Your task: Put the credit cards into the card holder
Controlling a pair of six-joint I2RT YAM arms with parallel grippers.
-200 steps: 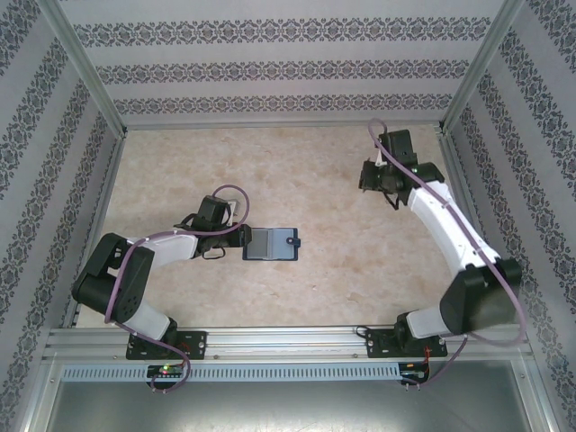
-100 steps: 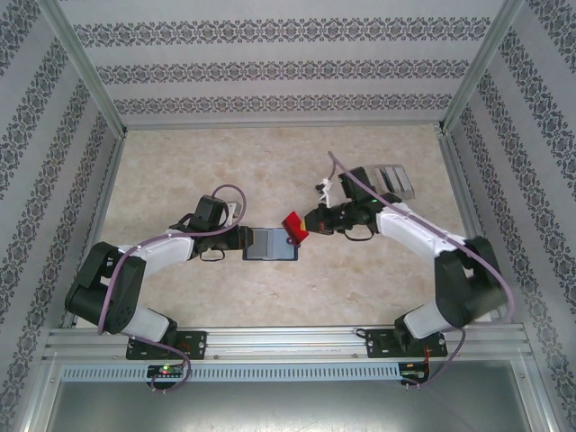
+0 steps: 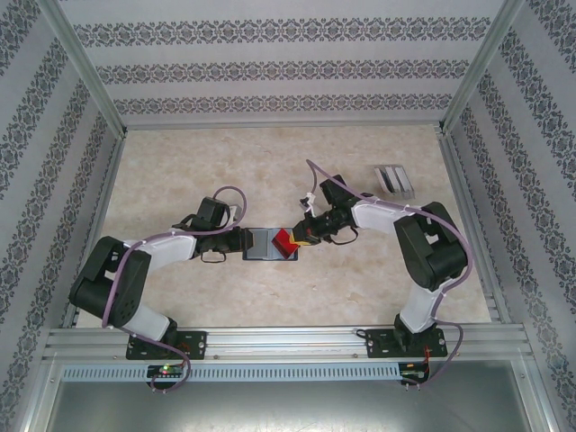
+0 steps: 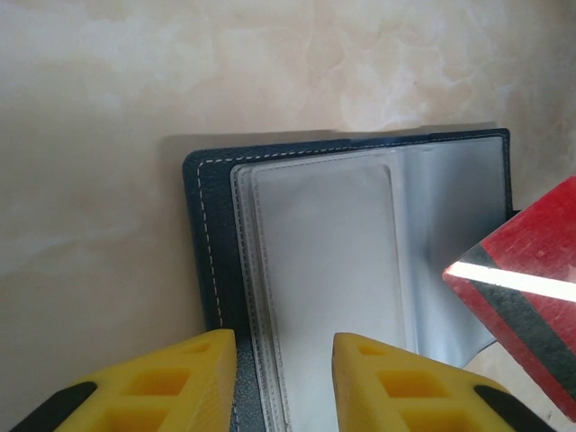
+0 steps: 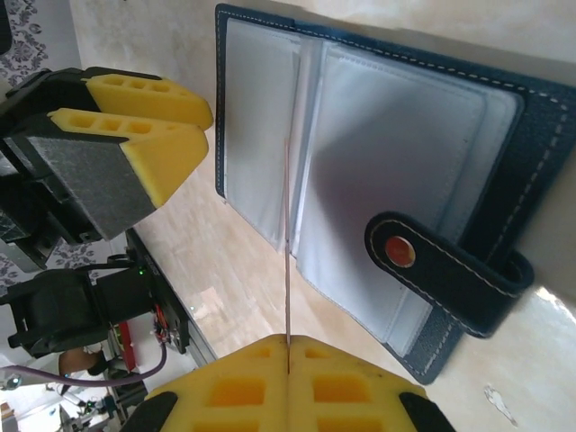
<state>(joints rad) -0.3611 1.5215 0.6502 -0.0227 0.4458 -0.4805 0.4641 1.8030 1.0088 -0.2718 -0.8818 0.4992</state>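
- The card holder (image 3: 268, 243) is lying open and flat on the table (image 3: 180, 162). Its clear sleeves are facing up and its snap tab (image 5: 400, 252) is folding over the side nearer the right arm.
- The right gripper (image 5: 288, 342) is pinching a red card (image 4: 531, 306) between pressed-together jaws and holding it tilted just above the holder's sleeves.
- The left gripper (image 4: 283, 346) is sitting at the holder's opposite edge with its jaws spread part way. I cannot tell whether its fingers are pressing on the holder.
- As I judge it, the card is nearing insertion but is not yet sitting in any sleeve.
- The card's leading corner may end up catching on a stitched sleeve lip or sliding between two leaves, because the sleeve mouths are lying closed.
- If the left fingers are not pinning the holder, the push may end up shoving it across the table.
- The snap tab may be flopping into the card's path.
- A clear slotted case (image 3: 393, 178) is standing well beyond the holder, on the right arm's side.
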